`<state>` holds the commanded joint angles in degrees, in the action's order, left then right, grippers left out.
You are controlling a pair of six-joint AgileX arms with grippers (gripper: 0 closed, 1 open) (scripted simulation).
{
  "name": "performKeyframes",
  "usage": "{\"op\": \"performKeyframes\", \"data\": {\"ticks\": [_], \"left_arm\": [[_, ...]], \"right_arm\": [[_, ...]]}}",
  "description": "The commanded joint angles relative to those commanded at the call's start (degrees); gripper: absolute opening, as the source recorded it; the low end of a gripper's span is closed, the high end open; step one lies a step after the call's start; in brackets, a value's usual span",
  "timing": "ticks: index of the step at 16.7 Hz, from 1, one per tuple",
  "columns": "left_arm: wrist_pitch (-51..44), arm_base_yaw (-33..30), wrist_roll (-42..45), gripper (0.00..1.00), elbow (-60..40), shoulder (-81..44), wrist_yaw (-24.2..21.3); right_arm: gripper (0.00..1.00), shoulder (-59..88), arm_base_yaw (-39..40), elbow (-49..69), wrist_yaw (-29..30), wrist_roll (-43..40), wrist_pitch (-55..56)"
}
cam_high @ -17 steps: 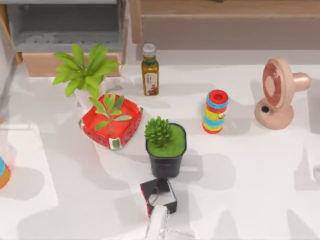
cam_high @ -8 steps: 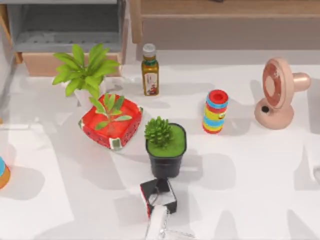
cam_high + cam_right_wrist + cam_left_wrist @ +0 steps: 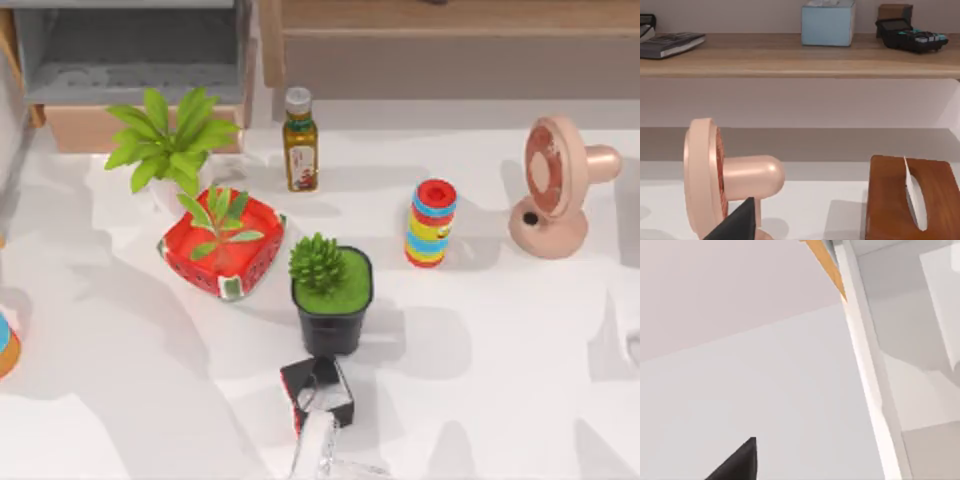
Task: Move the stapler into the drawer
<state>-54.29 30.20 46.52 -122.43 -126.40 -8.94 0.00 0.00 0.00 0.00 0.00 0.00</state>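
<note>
At the upper left of the top view, the wide grey drawer with a tan wooden front panel (image 3: 100,127) is seen open, bordered below by a leafy green plant (image 3: 165,140) and a red watermelon-patterned tray (image 3: 222,245). Bare white surface (image 3: 130,400) is left at the lower left. The slim white stapler (image 3: 314,450) is found at the bottom edge near the centre, just beside a small black box with red edges (image 3: 318,390). The left end effector (image 3: 740,466) and right end effector (image 3: 737,225) are glimpsed as dark tips; released or clenched cannot be told. The right one is faced by a pink fan (image 3: 715,175).
</note>
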Motion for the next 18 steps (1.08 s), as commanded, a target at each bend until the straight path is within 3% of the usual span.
{"op": "performKeyframes", "data": {"ticks": [9,18], "left_arm": [[52.2,15.7,29.4,1.0,40.5,11.8,-7.2],[108.0,18.0,44.8,1.0,79.0,13.0,-21.2]], "right_arm": [[1.0,0.0,0.0,0.0,0.0,0.0,0.0],[1.0,0.0,0.0,0.0,0.0,0.0,0.0]]}}
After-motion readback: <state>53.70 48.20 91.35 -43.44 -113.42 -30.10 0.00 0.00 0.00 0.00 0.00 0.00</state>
